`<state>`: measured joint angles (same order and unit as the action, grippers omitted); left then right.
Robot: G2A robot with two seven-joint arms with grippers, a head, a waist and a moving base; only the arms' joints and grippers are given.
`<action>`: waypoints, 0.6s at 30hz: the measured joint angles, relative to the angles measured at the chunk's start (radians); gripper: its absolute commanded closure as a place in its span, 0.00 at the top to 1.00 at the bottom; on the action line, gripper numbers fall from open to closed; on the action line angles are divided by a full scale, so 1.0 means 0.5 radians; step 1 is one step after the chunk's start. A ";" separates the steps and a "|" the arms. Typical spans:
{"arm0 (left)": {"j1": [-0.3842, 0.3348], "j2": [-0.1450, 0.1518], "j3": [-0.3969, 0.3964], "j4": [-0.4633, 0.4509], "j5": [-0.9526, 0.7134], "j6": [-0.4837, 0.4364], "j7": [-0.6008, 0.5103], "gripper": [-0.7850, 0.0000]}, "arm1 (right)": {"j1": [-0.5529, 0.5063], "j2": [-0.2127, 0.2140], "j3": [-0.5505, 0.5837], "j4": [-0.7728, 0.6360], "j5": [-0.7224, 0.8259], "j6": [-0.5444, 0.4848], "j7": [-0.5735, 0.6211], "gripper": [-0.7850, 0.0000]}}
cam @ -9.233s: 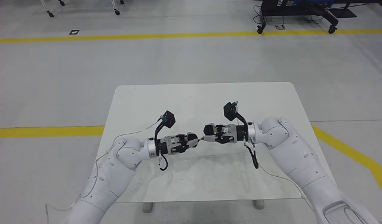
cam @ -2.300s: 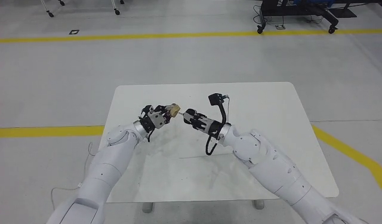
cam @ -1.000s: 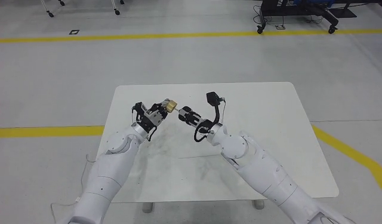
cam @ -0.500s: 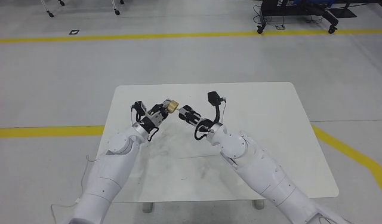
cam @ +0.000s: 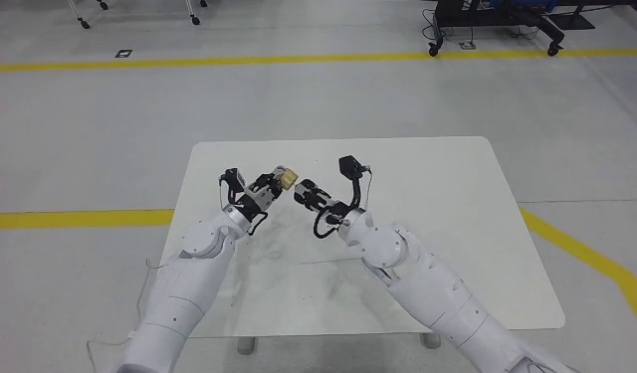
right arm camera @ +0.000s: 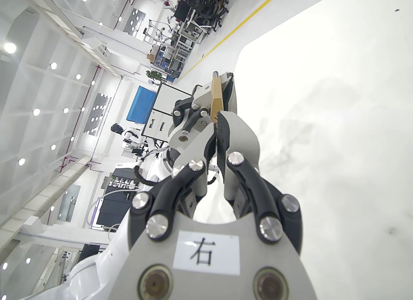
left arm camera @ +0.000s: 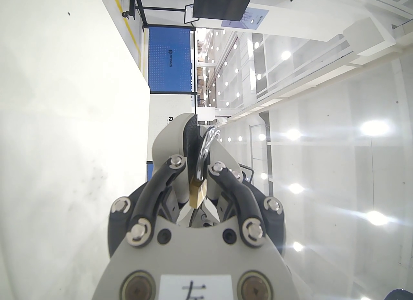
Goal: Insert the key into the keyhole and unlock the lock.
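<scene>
Your left gripper (cam: 275, 181) clamps the brass padlock (right arm camera: 216, 96). Your right gripper (right arm camera: 218, 124), jaws pressed nearly together, touches the padlock's end.

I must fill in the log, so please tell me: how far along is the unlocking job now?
Done: the brass lock is held up off the table, with the left claw shut on it. In hand: the right claw, also shut, has its tip against the lock's end. The key is hidden between its fingers, so insertion cannot be confirmed. Left: probably turning the key and freeing the shackle.
</scene>
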<state>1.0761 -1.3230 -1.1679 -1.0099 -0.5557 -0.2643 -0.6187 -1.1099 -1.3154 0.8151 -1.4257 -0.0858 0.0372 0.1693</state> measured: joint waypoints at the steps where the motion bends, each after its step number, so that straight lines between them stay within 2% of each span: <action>1: -0.001 -0.001 0.000 0.001 0.000 0.001 0.001 0.00 | 0.000 -0.003 -0.002 0.001 -0.007 0.005 -0.002 0.00; 6: -0.005 -0.002 0.003 0.005 0.028 0.006 -0.008 0.00 | 0.001 -0.017 -0.001 0.011 -0.040 0.015 -0.016 0.00; 10: -0.007 -0.004 0.008 0.006 0.048 0.010 -0.014 0.00 | 0.003 -0.028 0.003 0.031 -0.085 0.017 -0.057 0.16; 11: -0.007 -0.005 0.009 0.007 0.054 0.011 -0.014 0.00 | 0.003 -0.031 0.004 0.035 -0.092 0.017 -0.064 0.22; 14: -0.010 -0.006 0.010 0.011 0.060 0.020 -0.016 0.00 | 0.004 -0.040 0.007 0.049 -0.099 0.011 -0.067 0.61; 16: -0.013 -0.007 0.008 0.018 0.049 0.037 -0.024 0.00 | 0.004 -0.045 0.013 0.055 -0.101 0.005 -0.062 0.81; 18: -0.017 -0.009 0.002 0.026 0.018 0.059 -0.036 0.00 | 0.003 -0.049 0.022 0.056 -0.099 -0.004 -0.055 0.90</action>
<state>1.0676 -1.3276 -1.1668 -0.9971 -0.5466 -0.2348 -0.6366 -1.1086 -1.3397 0.8261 -1.3974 -0.1356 0.0351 0.1415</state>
